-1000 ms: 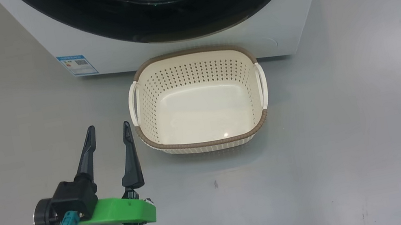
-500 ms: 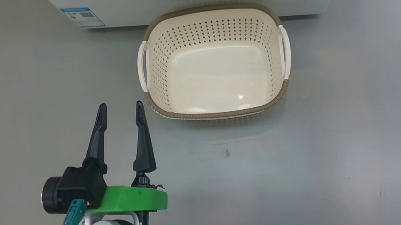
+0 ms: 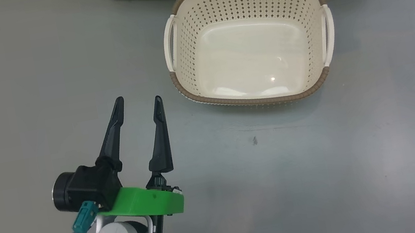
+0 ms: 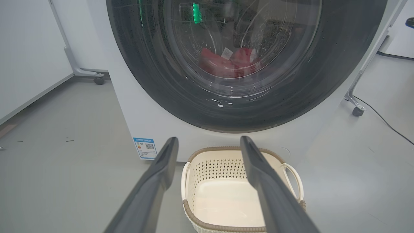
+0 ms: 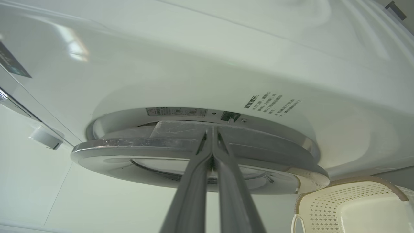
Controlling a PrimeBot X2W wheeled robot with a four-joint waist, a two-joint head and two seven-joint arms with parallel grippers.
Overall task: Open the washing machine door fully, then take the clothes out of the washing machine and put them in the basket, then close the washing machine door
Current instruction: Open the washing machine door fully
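The washing machine is a white box. Its door has a wide black rim and looks shut from the front. Red clothes show through the glass, low in the drum. The cream basket stands empty on the floor right before the machine. My left gripper hangs open and empty, left of the basket and nearer to me. In the right wrist view my right gripper is shut, its tips at the gap between the door's silvery edge and the machine front. I cannot tell whether they touch.
A blue sticker marks the machine's lower left corner. Wheeled frame legs stand on both sides of the machine, and a cable runs over the grey floor at the right.
The head camera has swung, so the basket and machine sit higher and further right, and the right gripper has left that view. The left gripper stays open.
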